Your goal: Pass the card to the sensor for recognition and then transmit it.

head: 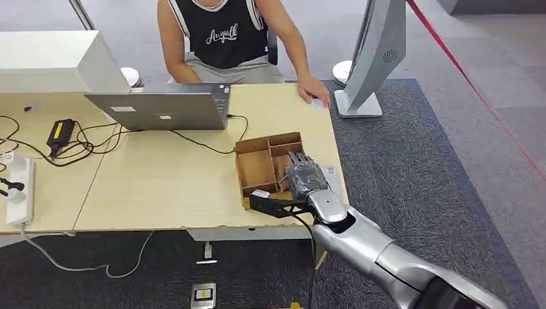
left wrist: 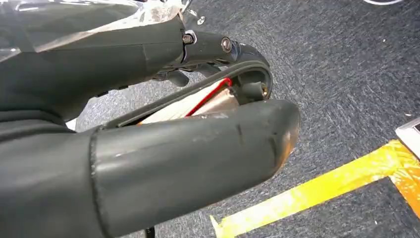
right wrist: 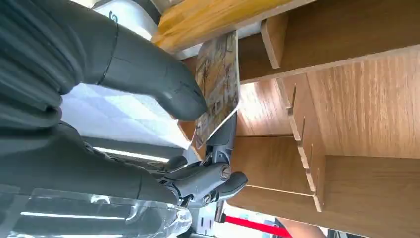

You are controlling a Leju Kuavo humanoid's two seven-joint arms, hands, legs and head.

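Note:
A patterned card (right wrist: 218,84) stands on edge in a compartment of the open wooden box (head: 257,168) near the table's right edge. My right hand (head: 304,176) reaches into the box from the near side and pinches the card between its thumb (right wrist: 158,79) and a finger behind it. A small white flat pad (head: 331,172) lies on the table just right of the box. My left hand (left wrist: 163,124) hangs over grey carpet with nothing in it, thumb and fingers slightly apart.
A person sits across the table, one hand (head: 313,89) resting near its far right corner. A grey laptop (head: 161,109), black cables (head: 84,145) and a power strip (head: 19,193) lie to the left. A grey stand (head: 370,58) rises right of the table.

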